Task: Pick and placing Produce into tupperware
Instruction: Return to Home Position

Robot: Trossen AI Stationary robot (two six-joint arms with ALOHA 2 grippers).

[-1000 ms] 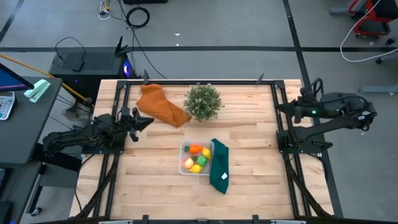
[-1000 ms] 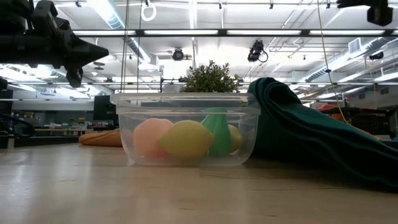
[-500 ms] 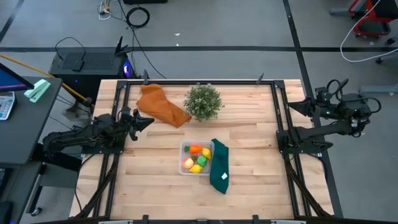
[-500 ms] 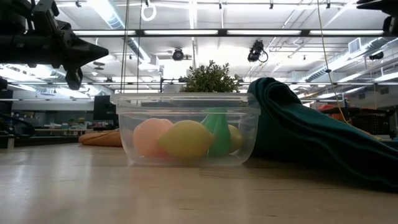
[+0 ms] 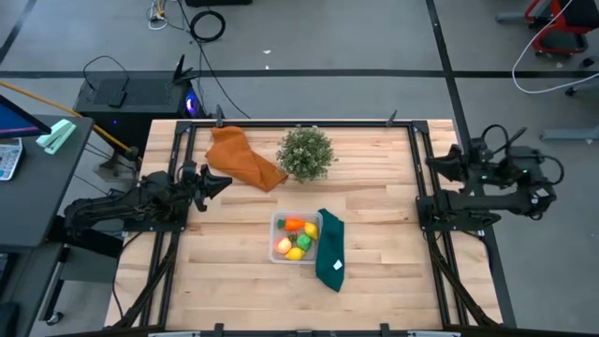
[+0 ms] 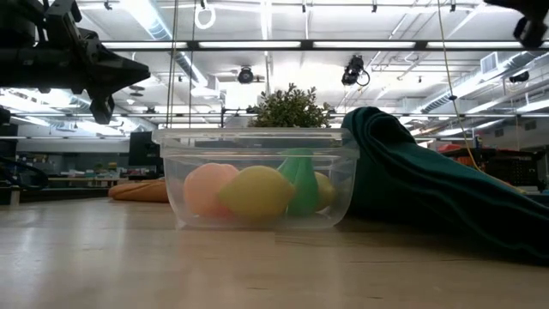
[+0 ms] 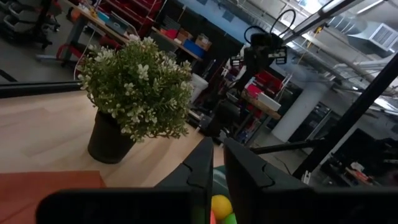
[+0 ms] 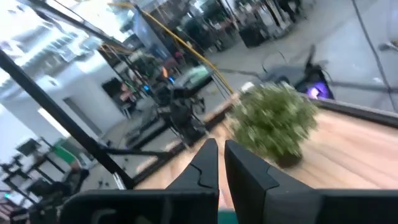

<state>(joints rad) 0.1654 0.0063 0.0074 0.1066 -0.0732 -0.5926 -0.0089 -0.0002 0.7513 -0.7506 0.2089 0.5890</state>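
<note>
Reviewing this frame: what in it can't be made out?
High view: the produce in the tupperware is too small to count.
Low view: the carrot is hidden behind the lemon and peach.
Left wrist view: the left end effector blocks all but a sliver of the produce.
Right wrist view: the plant is blurred; no tupperware shows past the right end effector.

A clear, shallow rectangular tupperware [image 5: 275, 225] stands upright near the potted plant [image 5: 306, 153]. Inside lies toy produce [image 5: 296, 240]: yellow lemons [image 6: 256, 194], a pink peach [image 6: 206, 189], green and orange pieces.
</note>
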